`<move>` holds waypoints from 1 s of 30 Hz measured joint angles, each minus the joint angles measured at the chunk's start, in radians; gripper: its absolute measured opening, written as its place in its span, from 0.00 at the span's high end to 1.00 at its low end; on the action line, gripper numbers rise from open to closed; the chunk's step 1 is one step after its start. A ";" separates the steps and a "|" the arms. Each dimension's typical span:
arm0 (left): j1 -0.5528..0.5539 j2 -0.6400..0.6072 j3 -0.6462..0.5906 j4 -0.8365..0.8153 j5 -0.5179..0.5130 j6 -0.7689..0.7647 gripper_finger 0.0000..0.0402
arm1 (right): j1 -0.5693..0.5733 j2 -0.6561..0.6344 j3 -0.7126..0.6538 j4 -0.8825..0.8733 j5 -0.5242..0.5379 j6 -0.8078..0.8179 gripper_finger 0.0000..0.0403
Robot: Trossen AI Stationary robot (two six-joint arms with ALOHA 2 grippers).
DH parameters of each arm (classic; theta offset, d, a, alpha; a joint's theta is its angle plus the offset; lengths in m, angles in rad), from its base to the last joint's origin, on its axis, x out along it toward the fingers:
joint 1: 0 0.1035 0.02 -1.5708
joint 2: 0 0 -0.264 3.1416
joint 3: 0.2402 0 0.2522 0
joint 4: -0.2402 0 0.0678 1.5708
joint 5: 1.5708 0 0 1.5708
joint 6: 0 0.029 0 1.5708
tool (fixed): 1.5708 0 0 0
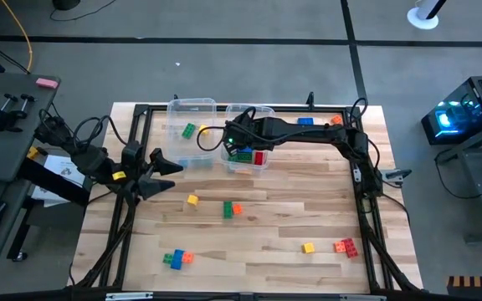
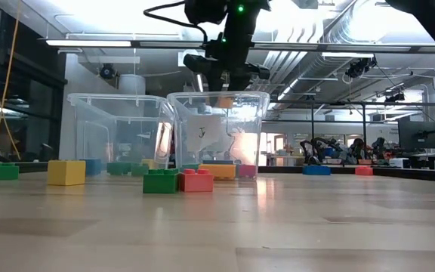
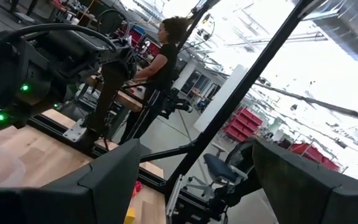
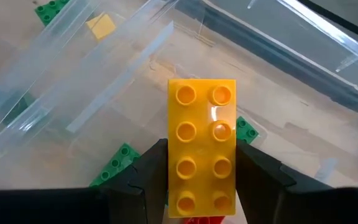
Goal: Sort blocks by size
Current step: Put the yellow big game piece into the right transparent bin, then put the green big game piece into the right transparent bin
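The right gripper [image 4: 201, 180] hangs over the right-hand clear plastic bin [image 1: 262, 163] at the table's twelve o'clock edge, its two dark fingers [image 4: 142, 180] clamped on the long sides of a yellow-orange eight-stud plastic brick [image 4: 202, 146]. In the low view that gripper [image 2: 225, 79] sits just above the bin's [image 2: 217, 136] rim. On the bin floor lie green studded bricks [image 4: 114, 165] and a red one [image 1: 258, 157].

The left-hand clear plastic bin [image 1: 191, 134] stands touching it on the nine o'clock side and holds a green brick [image 1: 188, 130], a yellow brick [image 4: 101, 25] and a blue one [image 1: 180, 160].

Loose on the light wooden table [image 1: 258, 226]: a yellow cube [image 1: 192, 200] and a green-and-orange joined pair [image 1: 232, 209] near the centre, a blue, green and orange cluster [image 1: 176, 258] toward seven o'clock, a small yellow cube [image 1: 309, 247] and a red brick [image 1: 345, 247] toward five o'clock, and a blue brick [image 1: 305, 121] and an orange brick [image 1: 336, 121] at the one o'clock edge.

The left gripper [image 1: 161, 171] waits at nine o'clock, its fingers [image 3: 104, 180] spread wide and holding nothing. A person [image 3: 160, 68] stands in the room beyond.
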 joint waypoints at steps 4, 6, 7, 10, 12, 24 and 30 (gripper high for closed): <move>0.000 0.000 0.000 0.007 0.000 -0.023 0.26 | -0.004 0.000 0.000 0.000 -0.043 -0.002 0.61; 0.000 0.000 0.000 0.008 0.000 -0.022 0.26 | -0.011 0.000 0.000 0.000 -0.062 0.003 0.60; 0.001 0.000 0.000 0.014 -0.003 -0.022 0.26 | -0.014 0.000 0.000 0.000 -0.068 0.002 0.60; 0.022 0.000 0.000 0.046 -0.035 -0.022 0.26 | -0.031 0.000 0.000 0.000 -0.072 -0.015 0.60; 0.043 0.000 0.000 0.079 -0.061 -0.012 0.26 | -0.046 0.000 0.000 0.000 -0.073 -0.041 0.60; 0.386 0.003 0.070 0.127 -0.229 0.105 0.26 | -0.186 0.000 0.000 0.050 -0.288 -0.415 0.56; 0.589 0.053 0.112 0.125 -0.155 -0.030 0.26 | -0.218 0.000 0.000 0.086 -0.410 -0.563 0.48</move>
